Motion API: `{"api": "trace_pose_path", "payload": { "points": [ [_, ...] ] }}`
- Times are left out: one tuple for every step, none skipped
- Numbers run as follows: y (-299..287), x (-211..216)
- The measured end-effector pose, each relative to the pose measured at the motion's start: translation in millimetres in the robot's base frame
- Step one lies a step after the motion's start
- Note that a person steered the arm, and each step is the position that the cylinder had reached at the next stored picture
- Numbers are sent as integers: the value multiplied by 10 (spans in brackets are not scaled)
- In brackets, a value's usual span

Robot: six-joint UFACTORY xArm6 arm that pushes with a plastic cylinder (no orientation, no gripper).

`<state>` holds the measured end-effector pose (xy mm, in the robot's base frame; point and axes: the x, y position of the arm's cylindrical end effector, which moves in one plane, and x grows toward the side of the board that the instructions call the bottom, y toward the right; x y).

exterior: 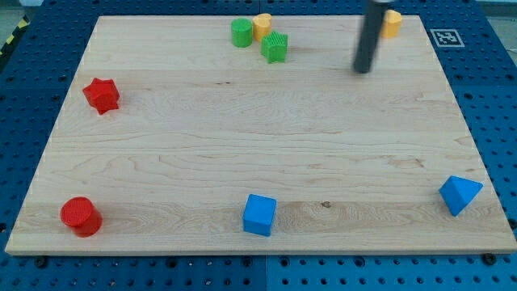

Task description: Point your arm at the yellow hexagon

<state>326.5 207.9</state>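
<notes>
Two yellow blocks sit near the view's top edge. One yellow block (393, 23) is at the top right, partly hidden behind my dark rod, and looks hexagonal. The other yellow block (262, 25) is at the top middle, touching a green cylinder (241, 33) and a green star (275, 47); I cannot make out its shape. My tip (363, 70) is moving just above the wooden board (242, 129), a little below and left of the top-right yellow block, not touching it.
A red star (102, 95) lies at the left. A red cylinder (80, 216) is at the bottom left. A blue cube (259, 214) is at the bottom middle. A blue triangular block (460, 194) is at the bottom right, near the board's edge.
</notes>
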Motion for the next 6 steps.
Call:
{"api": "trace_pose_path", "payload": {
  "points": [
    [821,-320],
    [1368,-927],
    [1375,-1022],
    [1307,-1022],
    [1052,-1055],
    [772,-1076]
  ]
}}
